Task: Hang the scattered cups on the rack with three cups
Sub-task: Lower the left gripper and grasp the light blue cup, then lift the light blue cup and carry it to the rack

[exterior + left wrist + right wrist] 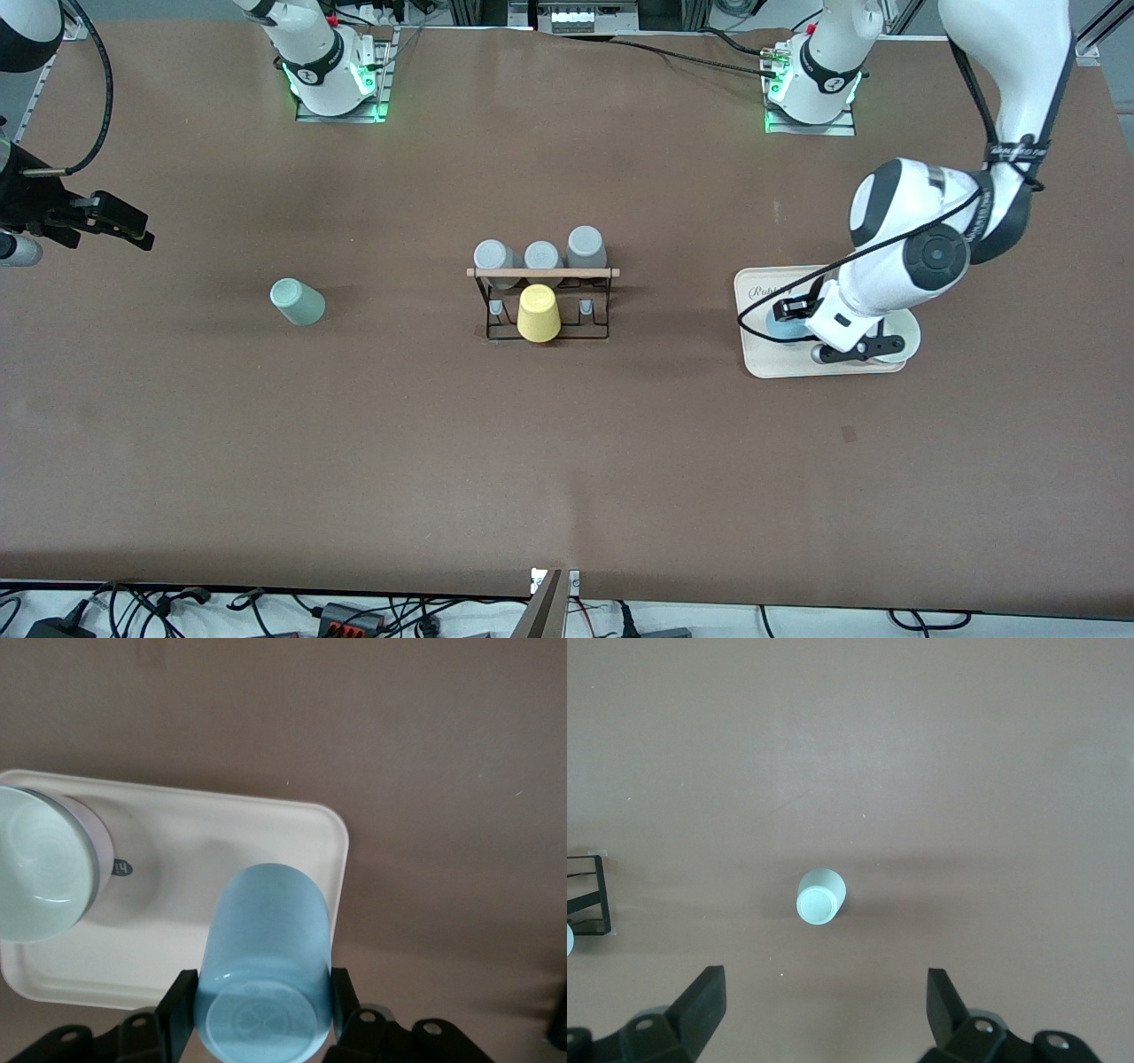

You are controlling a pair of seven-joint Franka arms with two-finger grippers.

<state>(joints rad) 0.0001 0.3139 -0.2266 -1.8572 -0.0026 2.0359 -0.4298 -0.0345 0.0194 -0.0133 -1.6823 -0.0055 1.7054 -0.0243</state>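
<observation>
The light blue cup (266,966) sits between the fingers of my left gripper (261,1010), which is shut on it over the cream tray (292,828). In the front view the left gripper (815,341) covers most of this cup (781,330). The pale mint-green cup (297,301) lies on the table toward the right arm's end; it also shows in the right wrist view (819,899). My right gripper (133,229) is open and empty, up over the table's edge at that end. The black wire rack (542,306) with its wooden rod stands mid-table.
Three grey cups (540,255) stand by the rack's side nearer the robots. A yellow cup (538,313) sits at its side nearer the front camera. A pale round object (44,864) rests on the tray (762,359). A rack corner (589,895) shows in the right wrist view.
</observation>
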